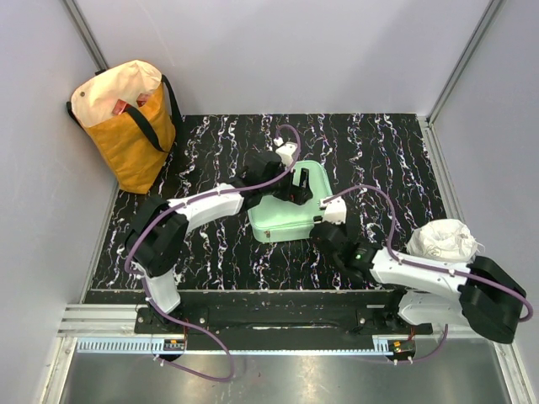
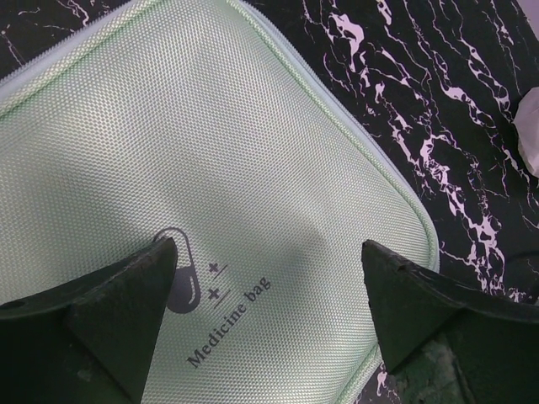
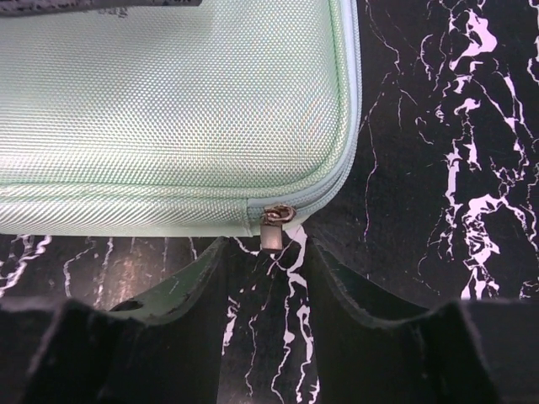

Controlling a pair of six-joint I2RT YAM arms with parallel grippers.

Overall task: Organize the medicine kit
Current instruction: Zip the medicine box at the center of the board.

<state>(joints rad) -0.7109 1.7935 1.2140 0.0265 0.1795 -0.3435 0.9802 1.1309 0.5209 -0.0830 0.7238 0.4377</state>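
- Top external view: kit (image 1: 282,225) lies shut in the middle of the table (image 1: 210,252), zip closed.
- Left gripper (image 2: 269,252): spread wide above the lid, near the pill logo (image 2: 177,271), holding nothing.
- Right gripper (image 3: 264,246): part-spread, fingers either side of the zip pull (image 3: 274,229) at the kit's corner, not yet pinching.
- Handling: seat the pull deep between the fingers, pinch firmly, then draw along the zip. The left gripper would do well to press the lid against sliding.

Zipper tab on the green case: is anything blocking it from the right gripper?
Nothing visible is in the way. The zipper tab hangs off the green case by its corner, right in front of the open right gripper. Only a bit of bare black marbled table lies between them.
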